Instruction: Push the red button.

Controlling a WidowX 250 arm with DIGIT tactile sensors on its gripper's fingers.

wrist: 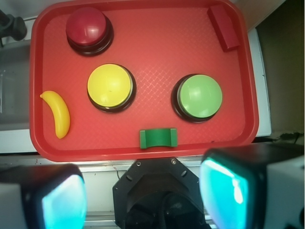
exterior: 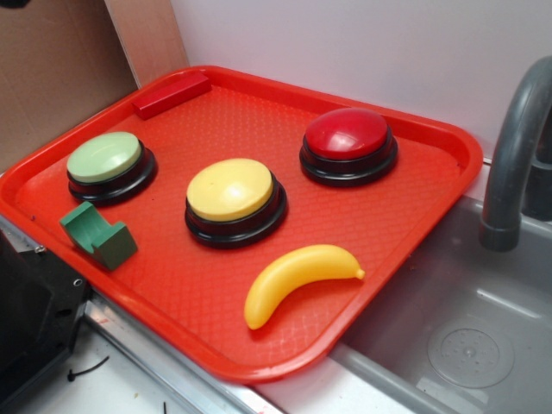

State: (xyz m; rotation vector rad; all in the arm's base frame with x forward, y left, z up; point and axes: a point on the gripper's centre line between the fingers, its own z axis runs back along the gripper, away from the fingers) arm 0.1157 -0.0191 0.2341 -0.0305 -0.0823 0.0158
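Note:
The red button [exterior: 348,134] is a glossy dark-red dome on a black base, standing at the far right of the red tray [exterior: 285,366]. In the wrist view the red button [wrist: 86,25] sits at the top left, far from my gripper [wrist: 143,195]. The gripper hovers high above the robot's base, outside the tray's near rim [wrist: 143,155]. Its jaws stand wide apart, and nothing lies between the teal-padded fingers [wrist: 224,188]. The exterior view shows only a dark sliver of the gripper, at the top left corner.
On the tray are a yellow button [exterior: 231,191], a pale-green button [exterior: 105,158], a yellow banana [exterior: 297,276], a green block [exterior: 97,235] and a flat red block [exterior: 172,93]. A grey sink [exterior: 466,336] with a faucet [exterior: 513,164] lies to the right. The black robot base [exterior: 34,319] is at lower left.

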